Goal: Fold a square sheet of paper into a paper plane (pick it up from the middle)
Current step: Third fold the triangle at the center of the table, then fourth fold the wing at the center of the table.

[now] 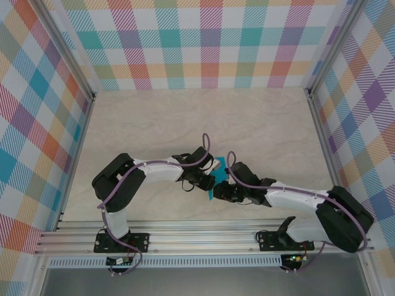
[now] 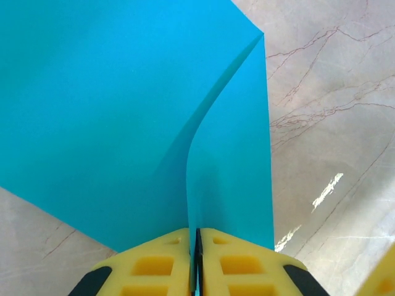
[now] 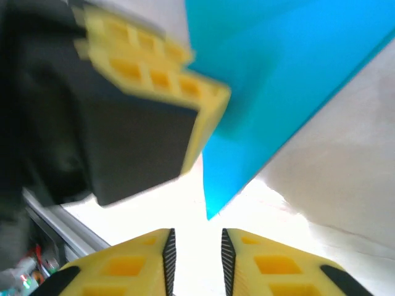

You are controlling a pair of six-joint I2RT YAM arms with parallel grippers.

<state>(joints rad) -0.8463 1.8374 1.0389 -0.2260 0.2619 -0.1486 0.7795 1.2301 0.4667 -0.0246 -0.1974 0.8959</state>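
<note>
The square sheet of paper [image 2: 123, 111] is teal-blue and bent into two flaps that meet along a curved fold. My left gripper [image 2: 197, 233] is shut on that fold, and the paper stands up out of its yellow fingers [image 2: 154, 265]. In the right wrist view a sharp corner of the sheet [image 3: 259, 111] points down, just above my right gripper [image 3: 196, 240]. That gripper is open with nothing between its pads. From above, both grippers meet mid-table, left gripper [image 1: 205, 177] and right gripper [image 1: 218, 189], with slivers of the sheet [image 1: 216, 165] between them.
The tabletop [image 1: 203, 123] is pale marble-look laminate. Checkered walls [image 1: 210, 43] close it in at the back and on both sides. An aluminium rail [image 1: 203, 237] runs along the near edge by the arm bases. The left finger [image 3: 154, 68] looms close in the right wrist view.
</note>
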